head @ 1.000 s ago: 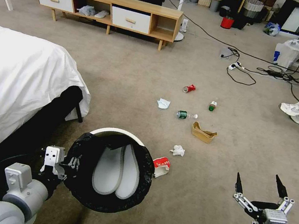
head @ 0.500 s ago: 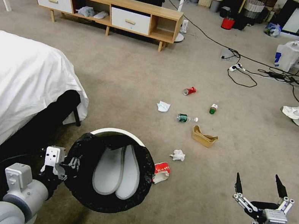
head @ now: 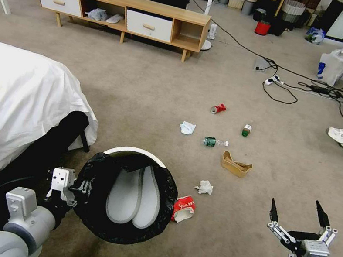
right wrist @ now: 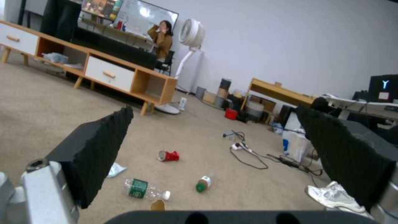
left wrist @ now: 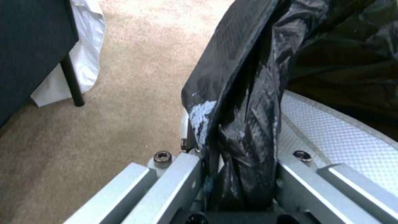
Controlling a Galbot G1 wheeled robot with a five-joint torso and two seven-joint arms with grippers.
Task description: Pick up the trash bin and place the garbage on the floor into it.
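The right gripper (right wrist: 215, 161) hangs over the carpeted floor (right wrist: 49, 105), its 2 black foam-padded fingers (right wrist: 99, 149) spread wide apart. Between them lies a crushed red can (right wrist: 168, 155). Nearer the camera than the can are a green-labelled clear bottle (right wrist: 146, 189) and a small green bottle (right wrist: 203, 184), both on their sides. A wooden cabinet (right wrist: 124, 77) stands well beyond the can.

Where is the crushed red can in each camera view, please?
Head view: red can on the carpet, beyond the green bottle.
Right wrist view: mid-floor, between the open right pincer pads.
Left wrist view: faces the trash bin bag instead.
Shared landmark: the green bottle.
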